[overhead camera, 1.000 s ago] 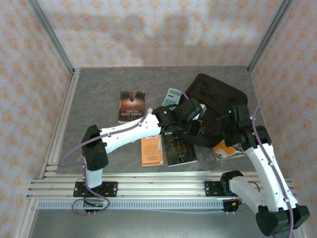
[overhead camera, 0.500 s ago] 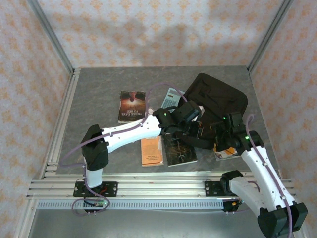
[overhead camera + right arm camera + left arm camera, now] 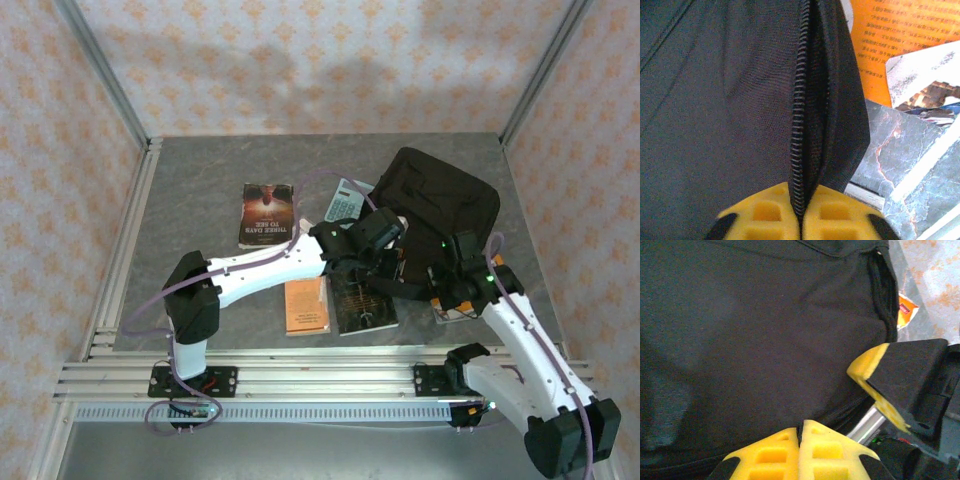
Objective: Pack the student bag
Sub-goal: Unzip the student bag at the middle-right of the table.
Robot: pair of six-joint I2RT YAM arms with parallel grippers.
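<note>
The student bag (image 3: 445, 200), black soft fabric, lies at the right back of the table. My left gripper (image 3: 398, 264) is at its near edge. In the left wrist view this gripper (image 3: 801, 427) is shut, its yellow tips pinching black fabric by the zip line. My right gripper (image 3: 440, 276) is close beside it, also at the bag's near edge. In the right wrist view the right gripper (image 3: 799, 194) is shut on the bag's zip edge (image 3: 801, 100), which runs up from between the pads. One right finger (image 3: 890, 385) shows in the left wrist view.
A dark red book (image 3: 266, 213) lies left of the bag and a grey-blue calculator (image 3: 346, 200) by its corner. An orange book (image 3: 306, 305) and a dark book (image 3: 364, 302) lie near the front. An orange-and-white book (image 3: 458, 308) sits under the right arm.
My right gripper has come down and left to the bag's near edge and closed on the zip edge. The left arm has barely moved and stays shut.
</note>
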